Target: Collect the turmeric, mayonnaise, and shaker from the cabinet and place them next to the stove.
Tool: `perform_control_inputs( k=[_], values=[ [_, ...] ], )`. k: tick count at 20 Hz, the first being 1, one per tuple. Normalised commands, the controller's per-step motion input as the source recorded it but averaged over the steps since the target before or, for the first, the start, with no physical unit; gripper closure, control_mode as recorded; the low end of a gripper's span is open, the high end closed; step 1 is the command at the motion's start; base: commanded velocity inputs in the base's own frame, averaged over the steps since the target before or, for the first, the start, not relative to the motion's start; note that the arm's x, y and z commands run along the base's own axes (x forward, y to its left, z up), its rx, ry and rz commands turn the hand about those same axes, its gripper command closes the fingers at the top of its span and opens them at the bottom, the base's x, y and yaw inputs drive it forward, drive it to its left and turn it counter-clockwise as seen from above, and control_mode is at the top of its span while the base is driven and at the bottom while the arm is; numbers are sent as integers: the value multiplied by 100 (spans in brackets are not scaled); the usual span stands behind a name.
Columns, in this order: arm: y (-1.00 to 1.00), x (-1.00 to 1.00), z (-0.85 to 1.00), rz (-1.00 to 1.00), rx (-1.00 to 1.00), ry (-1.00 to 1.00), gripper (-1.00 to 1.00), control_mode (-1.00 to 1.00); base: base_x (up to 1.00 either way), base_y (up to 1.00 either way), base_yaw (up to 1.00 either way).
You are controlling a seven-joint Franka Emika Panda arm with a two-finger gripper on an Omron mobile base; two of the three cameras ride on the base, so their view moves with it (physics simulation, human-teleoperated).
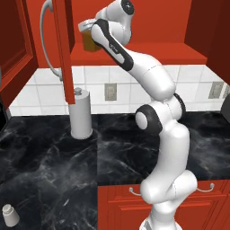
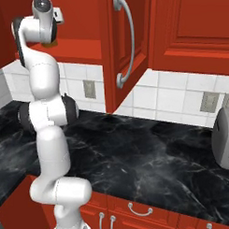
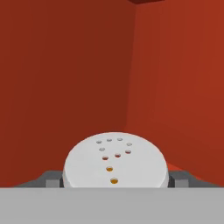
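Up inside the glossy red wall cabinet (image 1: 148, 53), the pincer (image 3: 114, 181) straddles the white-lidded amber turmeric jar (image 1: 89, 38) on the shelf; whether it grips, I cannot tell.

Glossy red cabinet (image 1: 134, 27), matt white turmeric (image 3: 114, 164) lid, polished black marble counter (image 1: 49, 166).

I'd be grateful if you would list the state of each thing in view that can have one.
cabinet: door open.
turmeric: upright inside the cabinet, lid on.
claw: a fingertip on each side of the turmeric lid; grip unclear.
shaker: standing on the counter.
base drawers: shut.
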Motion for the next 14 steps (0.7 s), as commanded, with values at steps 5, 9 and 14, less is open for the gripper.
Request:
perform_control_inputs(
  k=[5, 9, 14],
  values=[
    [2, 0, 0, 0, 0, 0, 100, -100, 0, 0, 0],
    [0, 0, 0, 0, 0, 0, 100, -100, 0, 0, 0],
    [0, -6, -5, 0, 1, -6, 100, -100, 0, 0, 0]
  ],
)
